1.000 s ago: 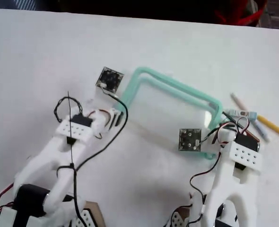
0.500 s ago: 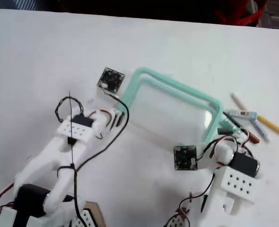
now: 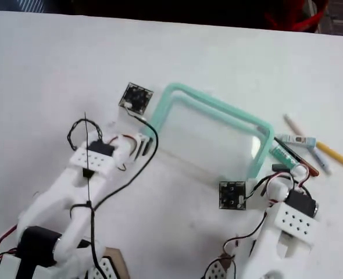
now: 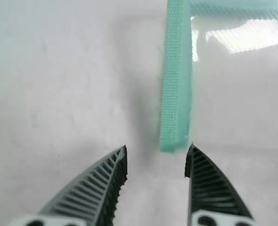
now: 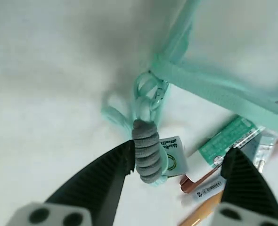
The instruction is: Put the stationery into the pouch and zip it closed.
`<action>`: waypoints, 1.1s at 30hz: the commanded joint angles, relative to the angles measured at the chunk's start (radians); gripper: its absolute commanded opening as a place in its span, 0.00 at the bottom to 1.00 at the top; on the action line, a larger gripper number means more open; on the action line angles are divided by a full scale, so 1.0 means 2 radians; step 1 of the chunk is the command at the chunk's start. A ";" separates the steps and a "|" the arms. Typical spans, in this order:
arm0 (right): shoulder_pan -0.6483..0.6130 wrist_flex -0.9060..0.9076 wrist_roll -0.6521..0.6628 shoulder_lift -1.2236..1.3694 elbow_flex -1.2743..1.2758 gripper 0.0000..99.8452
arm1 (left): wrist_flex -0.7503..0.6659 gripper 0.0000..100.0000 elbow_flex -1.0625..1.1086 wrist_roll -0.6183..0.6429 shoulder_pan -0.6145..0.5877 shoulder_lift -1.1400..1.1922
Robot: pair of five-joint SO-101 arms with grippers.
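Observation:
A clear pouch (image 3: 209, 136) with mint-green edging lies flat in the middle of the table. Pens and a yellow pencil (image 3: 311, 148) lie just off its right end. My left gripper (image 3: 141, 145) sits at the pouch's left end; in its wrist view it is open (image 4: 156, 157), with the end of the green edge strip (image 4: 176, 94) just past the fingertips. My right gripper (image 3: 279, 168) is at the pouch's near right corner, open (image 5: 179, 157). The grey zipper pull (image 5: 146, 150) on its green loop lies against one finger, and a green-labelled pen (image 5: 224, 141) lies beyond.
The white table (image 3: 55, 70) stretches wide to the left and behind the pouch. Black cables (image 3: 125, 180) trail from both arms over the near side. A small camera board (image 3: 138, 96) hangs above the pouch's left end, another (image 3: 232, 195) by the right arm.
The right arm has drawn back toward the table's near edge, away from the pouch's right corner. The left arm and the pouch have kept still.

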 commanded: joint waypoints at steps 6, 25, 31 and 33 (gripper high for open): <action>0.008 -0.089 0.006 0.092 -0.003 0.30 | -0.008 0.21 0.000 0.004 0.005 -0.004; -0.010 -0.153 -0.076 0.119 -0.008 0.02 | 0.003 0.22 -0.004 -0.014 0.006 -0.005; -0.068 -0.130 -0.211 0.020 -0.012 0.02 | 0.078 0.29 -0.005 -0.038 0.026 -0.071; -0.091 -0.092 -0.249 -0.012 -0.032 0.02 | 0.085 0.30 0.007 -0.043 0.024 -0.115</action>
